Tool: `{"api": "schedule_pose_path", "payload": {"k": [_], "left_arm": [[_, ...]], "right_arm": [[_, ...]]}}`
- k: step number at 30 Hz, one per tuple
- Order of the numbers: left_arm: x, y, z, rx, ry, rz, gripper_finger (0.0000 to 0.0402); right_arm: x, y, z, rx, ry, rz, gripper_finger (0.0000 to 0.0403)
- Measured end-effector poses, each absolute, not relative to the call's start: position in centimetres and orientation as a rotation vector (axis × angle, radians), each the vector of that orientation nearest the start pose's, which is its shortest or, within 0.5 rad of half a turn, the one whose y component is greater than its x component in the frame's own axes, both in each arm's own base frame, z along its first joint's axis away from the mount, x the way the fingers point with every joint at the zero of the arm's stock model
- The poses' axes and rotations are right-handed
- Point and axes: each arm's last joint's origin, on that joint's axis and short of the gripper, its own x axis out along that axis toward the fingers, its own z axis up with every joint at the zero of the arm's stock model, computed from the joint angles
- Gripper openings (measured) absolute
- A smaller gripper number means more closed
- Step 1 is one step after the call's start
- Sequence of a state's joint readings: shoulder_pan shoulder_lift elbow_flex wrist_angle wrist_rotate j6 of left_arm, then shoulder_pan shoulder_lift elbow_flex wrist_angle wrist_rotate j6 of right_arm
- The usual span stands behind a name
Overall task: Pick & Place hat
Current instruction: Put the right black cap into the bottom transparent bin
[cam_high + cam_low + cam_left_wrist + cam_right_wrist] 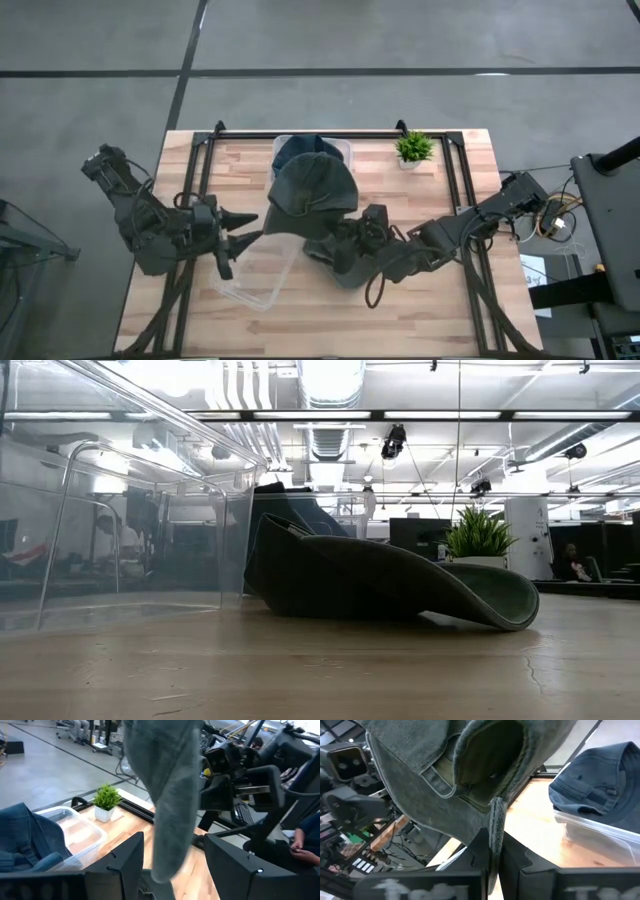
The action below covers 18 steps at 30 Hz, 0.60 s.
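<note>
Right pincer (492, 855) is pinching the grey hat (312, 188) mid-table (450, 300); only its wrist view is showing that. Left pincer (240, 233) is gaping wide beside the clear bin (262, 268)

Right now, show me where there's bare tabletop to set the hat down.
Bare wood lies along the near edge of the table, and at the far right corner beyond the potted plant. The middle is crowded: green hat, clear bin holding a blue hat, empty clear bin, left gripper, right gripper.
</note>
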State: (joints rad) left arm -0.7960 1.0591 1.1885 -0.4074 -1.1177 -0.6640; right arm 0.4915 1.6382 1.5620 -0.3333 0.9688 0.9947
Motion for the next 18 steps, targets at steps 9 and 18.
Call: {"api": "schedule_pose_path", "payload": {"k": [9,18], "left_arm": [[17.2,-12.0,40.3,-0.398,0.047,0.385,0.0200],[17.9,-11.3,40.2,-0.394,0.049,0.414,0.0200]], "right_arm": [[33.3,15.0,37.6,0.682,0.043,-0.561,0.0012],[33.3,15.1,37.7,0.687,0.034,-0.557,0.0012]]}}
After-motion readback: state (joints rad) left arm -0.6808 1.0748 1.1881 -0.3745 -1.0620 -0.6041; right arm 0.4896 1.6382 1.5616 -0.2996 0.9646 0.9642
